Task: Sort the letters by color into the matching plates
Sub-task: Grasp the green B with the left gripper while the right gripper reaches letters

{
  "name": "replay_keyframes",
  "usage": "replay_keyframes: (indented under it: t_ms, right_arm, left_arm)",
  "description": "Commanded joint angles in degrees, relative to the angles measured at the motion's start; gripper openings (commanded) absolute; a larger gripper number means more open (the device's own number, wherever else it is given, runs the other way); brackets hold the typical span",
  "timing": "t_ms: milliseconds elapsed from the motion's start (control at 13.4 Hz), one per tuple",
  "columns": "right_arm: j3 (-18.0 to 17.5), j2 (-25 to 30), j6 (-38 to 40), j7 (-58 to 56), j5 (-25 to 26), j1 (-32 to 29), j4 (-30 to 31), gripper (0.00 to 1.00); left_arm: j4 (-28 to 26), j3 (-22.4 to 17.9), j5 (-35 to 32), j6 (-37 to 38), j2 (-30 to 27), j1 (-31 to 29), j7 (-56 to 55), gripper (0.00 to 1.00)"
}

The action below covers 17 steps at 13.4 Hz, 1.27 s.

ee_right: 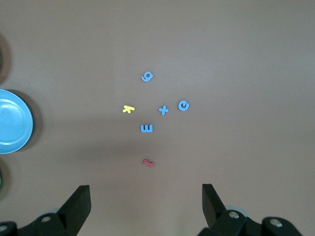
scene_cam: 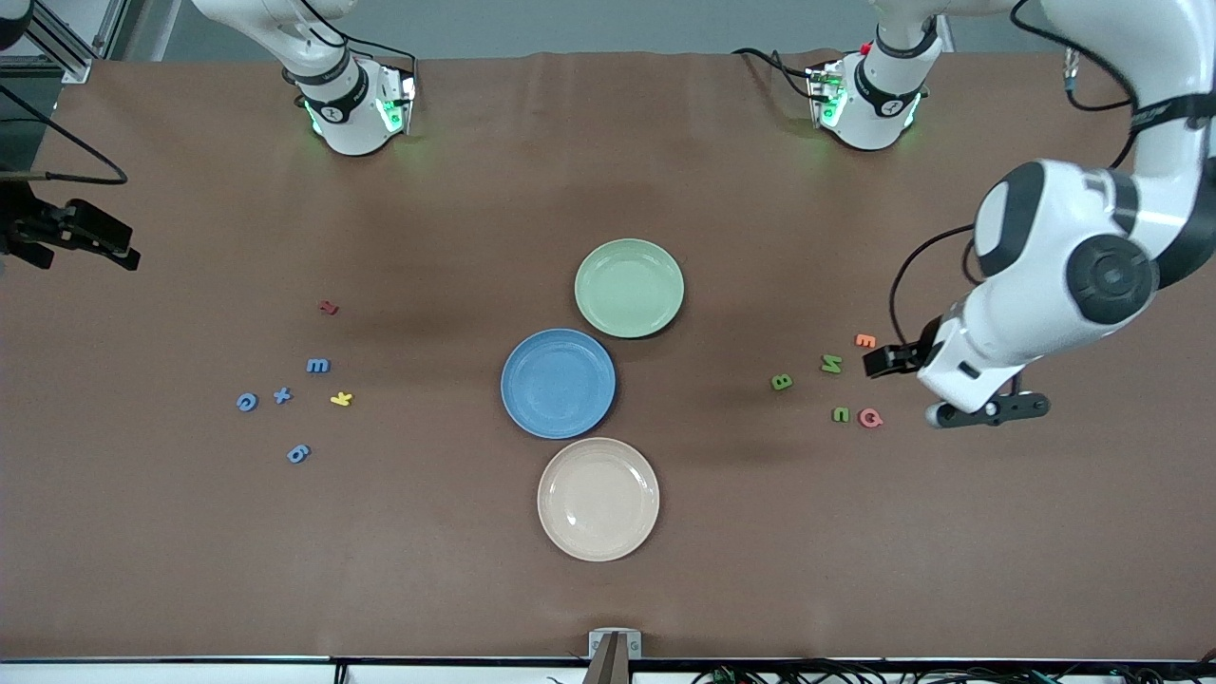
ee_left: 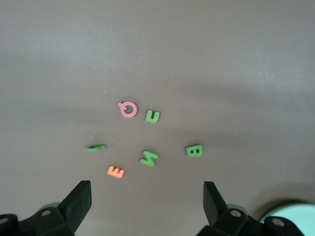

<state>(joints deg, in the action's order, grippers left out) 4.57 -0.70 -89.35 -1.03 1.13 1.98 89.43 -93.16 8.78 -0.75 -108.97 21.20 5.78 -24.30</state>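
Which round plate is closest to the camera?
The beige plate. It lies lowest in the front view, nearer the camera than the blue plate and the green plate, which lies farthest.

Robotics lab, brown-covered table (scene_cam: 608, 142), aluminium framing (scene_cam: 66, 47), loose cables (scene_cam: 855, 673) along the edge

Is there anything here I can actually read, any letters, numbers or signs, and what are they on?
No printed labels; the only readable signs are the loose foam shapes on the table.
"m" blue letter
"+" blue sign
"c" blue letter
"6" blue number
"k" yellow letter
"B" green letter
"N" green letter
"u" green letter
"E" orange letter
"Q" pink letter
Red shape and thin green shape: unreadable.
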Motion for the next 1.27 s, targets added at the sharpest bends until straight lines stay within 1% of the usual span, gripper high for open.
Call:
replay_keyframes:
  t_ms: [0, 75, 149, 299, 448, 598, 673, 822, 972, 1046, 1196]
  right_arm:
    - [-0.71, -1.41, 0.50, 0.24, 0.62, -1.45, -1.19, 1.00]
    - [-0.71, -2.81, 0.15, 0.15, 0.28, -1.19, -1.36, 1.00]
    - [-0.71, -4.12, -0.81, -0.11, 0.01, -1.10, -1.19, 1.00]
    - [-0.71, -5.27, -0.47, -0.37, 0.36, -1.19, -0.93, 1.00]
    - [-0.71, -8.08, -1.69, -0.37, 0.71, -1.28, 0.13, 1.00]
    - [-0.71, -10.11, -4.76, -0.55, 0.89, -1.37, 2.31, 1.00]
    - [-0.71, -10.29, -7.13, -0.55, 0.89, -1.37, 4.76, 1.00]
    - [-0.71, -10.29, -14.15, -0.55, 0.89, -1.54, 10.56, 1.00]
    - [-0.71, -10.90, -21.00, -0.55, 0.89, -1.89, 15.22, 1.00]
    - [-0.71, -12.30, -23.56, -0.90, 0.89, -2.33, 16.20, 1.00]
    - [-0.71, -16.69, -27.78, -7.46, 0.89, -5.48, 16.04, 1.00]
  left_arm:
    - [0.52, 0.01, -0.03, -2.73, 4.19, 2.29, -9.75, 1.00]
    - [0.52, -0.07, -0.12, -3.34, 4.99, 4.13, -13.11, 1.00]
    - [0.52, -0.07, -0.04, -3.87, 6.47, 4.85, -15.66, 1.00]
    - [-0.18, -0.07, -0.13, -5.19, 7.01, 5.20, -19.02, 1.00]
    - [-3.33, -0.07, -0.13, -9.13, 6.49, 5.73, -20.08, 1.00]
    - [-6.67, -0.07, -0.21, -12.92, 5.61, 5.64, -20.26, 0.99]
    - [-7.64, -0.07, -0.30, -14.50, 5.70, 5.99, -20.35, 0.97]
    - [-9.31, -0.07, -3.18, -16.62, 6.31, 7.05, -20.52, 0.85]
    - [-12.82, -0.07, -4.25, -20.81, 6.23, 6.61, -20.87, 0.85]
    - [-14.32, -0.07, -4.26, -23.89, 6.40, 6.61, -20.96, 0.85]
    - [-17.39, -0.07, -4.34, -29.87, 7.54, 6.78, -21.58, 0.84]
